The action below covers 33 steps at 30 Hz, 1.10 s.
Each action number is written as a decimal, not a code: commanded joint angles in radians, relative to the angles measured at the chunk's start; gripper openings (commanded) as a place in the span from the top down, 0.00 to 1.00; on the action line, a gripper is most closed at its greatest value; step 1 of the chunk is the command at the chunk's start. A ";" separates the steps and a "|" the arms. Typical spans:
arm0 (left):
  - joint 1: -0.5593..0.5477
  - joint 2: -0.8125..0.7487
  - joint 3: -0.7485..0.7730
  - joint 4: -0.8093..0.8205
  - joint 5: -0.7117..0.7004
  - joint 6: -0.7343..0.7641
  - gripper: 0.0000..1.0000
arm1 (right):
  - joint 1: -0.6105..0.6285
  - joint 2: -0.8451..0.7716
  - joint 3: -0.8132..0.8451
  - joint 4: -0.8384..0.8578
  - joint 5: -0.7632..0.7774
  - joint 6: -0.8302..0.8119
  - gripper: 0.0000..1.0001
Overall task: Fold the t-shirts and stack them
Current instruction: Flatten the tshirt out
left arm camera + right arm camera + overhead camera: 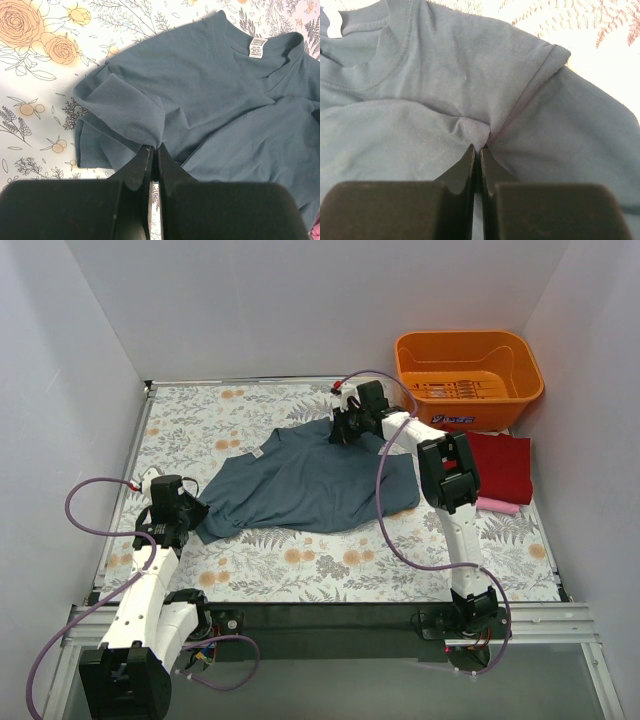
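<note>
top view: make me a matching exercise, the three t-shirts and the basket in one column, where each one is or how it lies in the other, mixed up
Things:
1. blue-grey t-shirt
2. dark red t-shirt
3. pink t-shirt
4. orange basket

Place or state:
a. far right corner
b. thin strip at another shirt's near edge
c. spread out unfolded in the middle
d. folded flat by the right edge

Pairs: 1-c, 2-d, 3-b, 4-a
</note>
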 commanded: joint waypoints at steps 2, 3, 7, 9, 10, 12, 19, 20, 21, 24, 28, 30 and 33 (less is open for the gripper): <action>0.000 0.001 0.004 0.007 0.007 0.014 1.00 | 0.002 -0.149 -0.035 0.005 0.004 -0.011 0.94; -0.001 0.001 0.004 0.009 0.006 0.014 1.00 | 0.002 -0.168 -0.058 0.002 0.013 -0.022 0.94; 0.000 -0.003 0.004 0.007 0.009 0.014 1.00 | 0.002 -0.241 -0.115 -0.011 0.034 -0.039 0.86; 0.000 -0.005 0.004 0.007 0.009 0.014 1.00 | 0.002 -0.254 -0.135 -0.015 0.013 -0.034 0.83; -0.001 -0.005 0.003 0.007 0.009 0.014 1.00 | 0.004 -0.254 -0.149 -0.015 -0.020 -0.020 0.82; 0.000 -0.007 0.003 0.007 0.013 0.014 1.00 | 0.009 -0.249 -0.158 -0.015 -0.056 -0.007 0.81; 0.000 -0.002 0.003 0.007 0.015 0.014 1.00 | 0.065 -0.205 -0.189 -0.014 -0.084 0.020 0.72; -0.001 -0.003 0.003 0.009 0.015 0.014 1.00 | 0.073 -0.202 -0.193 -0.014 -0.075 0.020 0.71; 0.000 0.000 0.003 0.007 0.015 0.014 1.00 | 0.076 -0.200 -0.193 -0.014 -0.044 0.020 0.70; 0.000 0.001 0.003 0.007 0.015 0.016 1.00 | 0.076 -0.186 -0.189 -0.014 0.011 0.012 0.70; 0.000 0.001 0.001 0.010 0.016 0.016 1.00 | 0.076 -0.166 -0.169 -0.015 0.126 -0.002 0.71; 0.000 0.003 0.001 0.009 0.016 0.016 1.00 | 0.076 -0.160 -0.157 -0.012 0.181 -0.002 0.71; 0.000 0.006 0.001 0.010 0.018 0.016 1.00 | 0.076 -0.153 -0.147 -0.014 0.238 0.006 0.71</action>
